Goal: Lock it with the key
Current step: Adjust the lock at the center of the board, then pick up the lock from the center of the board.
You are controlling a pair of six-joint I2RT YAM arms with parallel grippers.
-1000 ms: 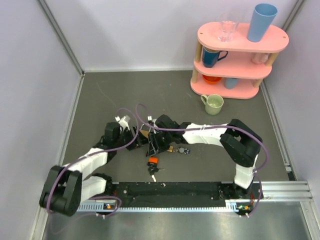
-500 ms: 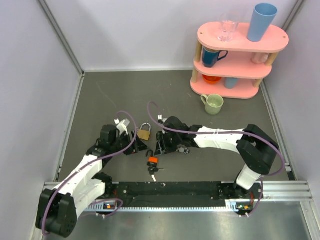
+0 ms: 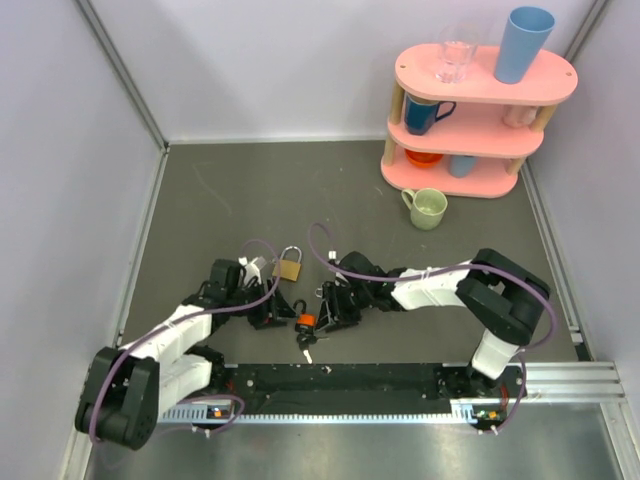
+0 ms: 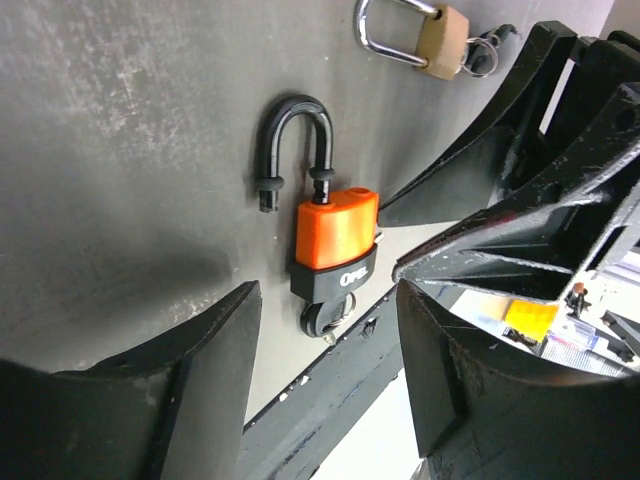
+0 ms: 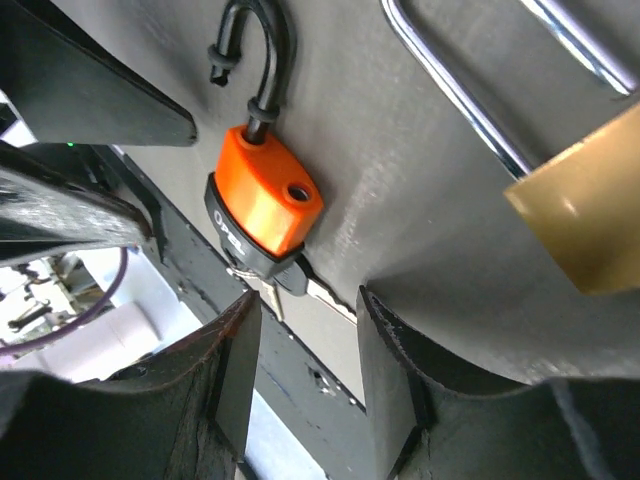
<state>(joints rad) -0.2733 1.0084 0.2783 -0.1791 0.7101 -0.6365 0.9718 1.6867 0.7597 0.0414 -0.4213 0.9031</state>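
The orange-and-black padlock [image 3: 305, 321] lies flat on the grey table near the front rail, and its black shackle [image 4: 295, 140] is swung open. The silver key [image 5: 330, 297] sticks out of the padlock's base, with a second key of the bunch [image 3: 306, 346] beside it. My left gripper [image 3: 280, 314] is open and empty just left of the padlock. In the left wrist view the padlock [image 4: 335, 235] lies ahead of the open left gripper [image 4: 328, 300]. My right gripper [image 3: 326, 312] is open just right of it. In the right wrist view the right gripper [image 5: 308, 320] frames the key end of the padlock [image 5: 270, 195].
A large brass padlock [image 3: 289, 268] with a silver shackle lies just beyond the orange one. A green mug [image 3: 427, 208] and a pink shelf [image 3: 480, 90] with cups stand at the back right. The black base rail [image 3: 350, 378] runs along the near edge.
Both grippers have come down and nearer, from the brass padlock to either side of the orange padlock. The brass padlock is now uncovered. The padlocks have not moved.
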